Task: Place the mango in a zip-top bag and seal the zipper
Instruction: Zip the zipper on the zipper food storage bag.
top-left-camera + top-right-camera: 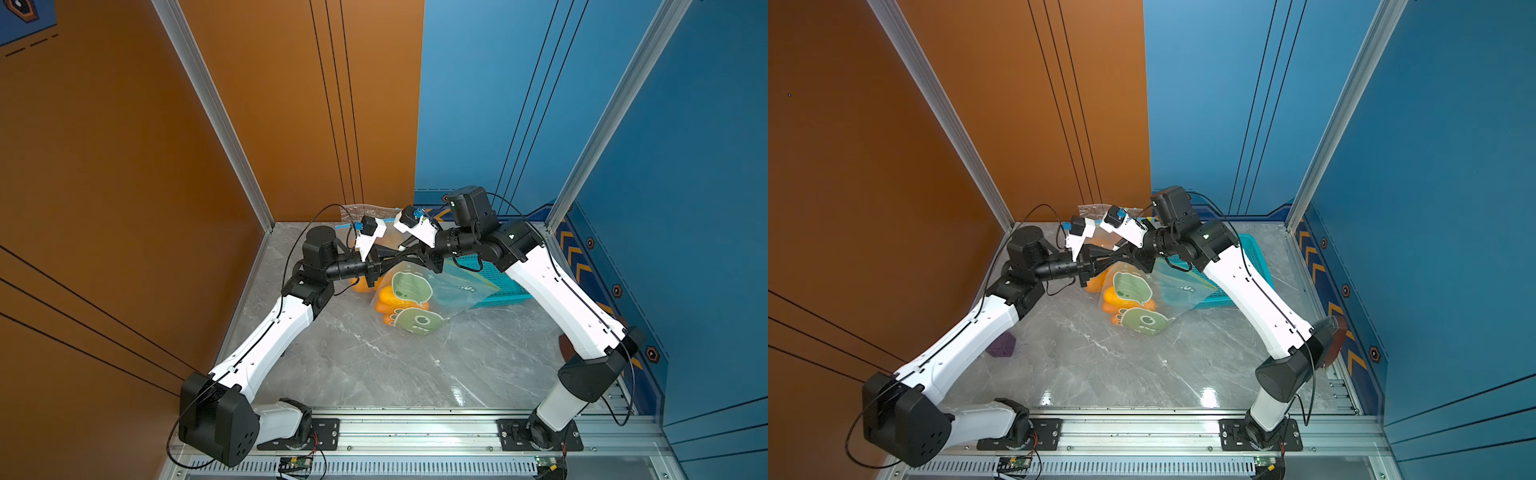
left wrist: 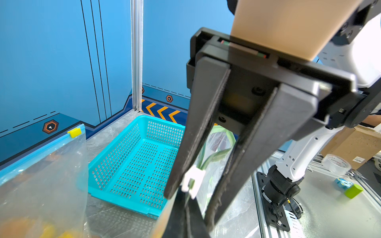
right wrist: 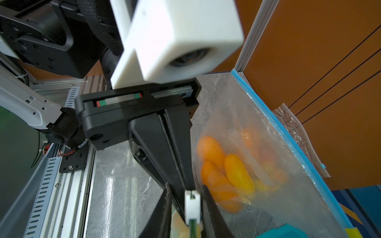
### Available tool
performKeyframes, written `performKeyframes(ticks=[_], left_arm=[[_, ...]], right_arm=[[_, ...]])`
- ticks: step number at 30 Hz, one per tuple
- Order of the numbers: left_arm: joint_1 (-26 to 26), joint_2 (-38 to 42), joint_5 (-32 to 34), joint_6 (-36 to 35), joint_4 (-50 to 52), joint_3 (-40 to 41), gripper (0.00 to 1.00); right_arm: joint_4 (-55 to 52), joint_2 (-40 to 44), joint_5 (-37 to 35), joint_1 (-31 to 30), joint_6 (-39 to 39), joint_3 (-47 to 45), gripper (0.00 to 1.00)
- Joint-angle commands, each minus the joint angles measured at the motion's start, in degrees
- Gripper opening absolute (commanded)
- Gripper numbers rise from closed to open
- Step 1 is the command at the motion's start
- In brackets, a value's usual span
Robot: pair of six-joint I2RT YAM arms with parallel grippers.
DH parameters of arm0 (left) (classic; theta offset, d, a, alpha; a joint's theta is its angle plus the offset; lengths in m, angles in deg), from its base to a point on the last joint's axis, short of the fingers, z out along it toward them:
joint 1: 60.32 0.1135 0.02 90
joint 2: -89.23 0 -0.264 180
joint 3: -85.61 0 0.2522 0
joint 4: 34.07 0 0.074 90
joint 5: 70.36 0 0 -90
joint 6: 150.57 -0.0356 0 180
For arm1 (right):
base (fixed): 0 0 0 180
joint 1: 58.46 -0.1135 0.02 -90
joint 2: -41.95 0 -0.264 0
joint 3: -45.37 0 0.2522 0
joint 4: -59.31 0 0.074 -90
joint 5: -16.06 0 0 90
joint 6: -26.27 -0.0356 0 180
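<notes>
Meeting over the back half of the grey marbled desk, both arms reach in from the metal rail along its front edge. The stone gleams with lamp glare near the front. Orange wall panels close the left side and part of the back, blue ones close the rest, and aluminium posts rise from the back corners.

The zip-top bag, printed with green cartoon shapes, lies toward the back, about midway between the side edges, with orange mangoes inside it. The left pincer is clamped flat on the bag's green zipper edge. The right pincer stands narrowly apart, straddling the white slider without clamping it.

A second clear bag with a blue zipper, also holding mangoes, stands at the back edge. A teal basket sits in the back right corner, and a purple block sits by the left edge.
</notes>
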Motion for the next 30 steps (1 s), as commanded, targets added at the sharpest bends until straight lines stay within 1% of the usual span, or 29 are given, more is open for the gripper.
performKeyframes(ticks=[1,8,18,25,30], left_arm=[[0.2,0.7,-1.0,-0.1,-2.0,0.0,0.00],[0.3,0.5,-1.0,0.0,-2.0,-0.2,0.00],[0.2,0.4,-0.7,0.3,-2.1,-0.5,0.00],[0.2,0.2,-0.7,0.3,-2.0,-0.4,0.00],[0.1,0.2,-0.7,0.2,-2.0,-0.6,0.00]], right_arm=[[2.5,2.9,-1.2,0.6,-1.0,-0.6,0.24],[2.7,3.3,-0.4,1.2,-1.4,-1.2,0.18],[2.7,2.6,1.1,0.6,-1.7,-2.0,0.19],[2.7,1.9,1.1,0.4,-1.9,-1.4,0.15],[2.6,1.3,1.1,0.1,-2.0,-0.9,0.15]])
